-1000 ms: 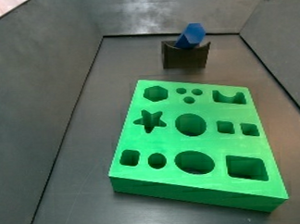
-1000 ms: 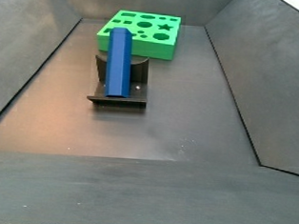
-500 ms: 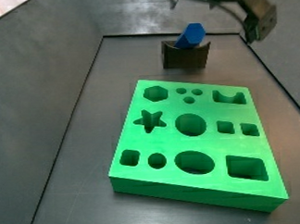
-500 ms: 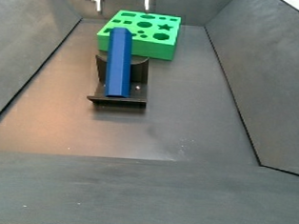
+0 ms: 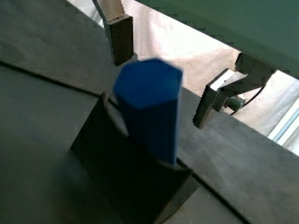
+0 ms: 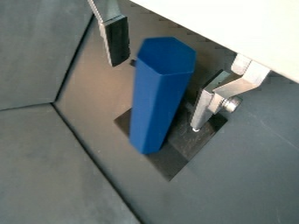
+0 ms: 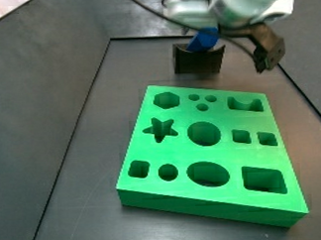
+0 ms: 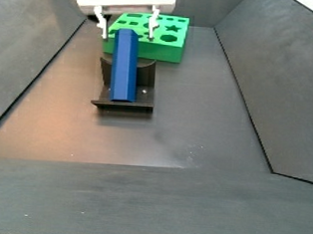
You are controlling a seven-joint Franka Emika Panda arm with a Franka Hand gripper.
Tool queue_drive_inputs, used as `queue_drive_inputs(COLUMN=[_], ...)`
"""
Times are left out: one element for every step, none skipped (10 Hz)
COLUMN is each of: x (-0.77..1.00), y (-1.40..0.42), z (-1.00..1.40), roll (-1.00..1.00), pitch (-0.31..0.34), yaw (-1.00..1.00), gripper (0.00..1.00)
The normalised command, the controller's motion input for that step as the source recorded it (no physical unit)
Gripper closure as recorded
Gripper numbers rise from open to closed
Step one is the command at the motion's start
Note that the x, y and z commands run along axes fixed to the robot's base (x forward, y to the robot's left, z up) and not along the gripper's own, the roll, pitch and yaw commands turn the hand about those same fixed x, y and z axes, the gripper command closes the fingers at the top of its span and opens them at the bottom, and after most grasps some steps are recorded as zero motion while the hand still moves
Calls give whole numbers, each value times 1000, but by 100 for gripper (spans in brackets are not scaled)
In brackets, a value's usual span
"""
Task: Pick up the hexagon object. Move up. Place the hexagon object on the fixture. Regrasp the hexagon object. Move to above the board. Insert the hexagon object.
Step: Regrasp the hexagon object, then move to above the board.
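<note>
Bright-blue plastic, the elongated hexagon bar (image 8: 125, 65) leans in the notch of the small dark grey-brown fixture block (image 8: 125, 91), its upper end raised. My pincer (image 8: 125, 23) hangs just above that upper end, with its flat silver fingers (image 6: 117, 38) spread wide, one on each side of the bar, and neither touching it in both wrist views. I see the large bright-green board (image 7: 209, 150) with shaped cut-outs lying flat beside the fixture on the dark floor (image 8: 172, 130).
</note>
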Motion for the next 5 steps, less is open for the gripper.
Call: queue_drive_inputs(x=[95, 88, 85, 0, -215], y=[-10, -8, -10, 0, -318], z=[-518, -367, -172, 0, 1000], roll=[70, 71, 75, 0, 194], pitch=[-32, -23, -15, 0, -90], yaw=[15, 12, 14, 0, 113], gripper=[0, 0, 0, 100, 100])
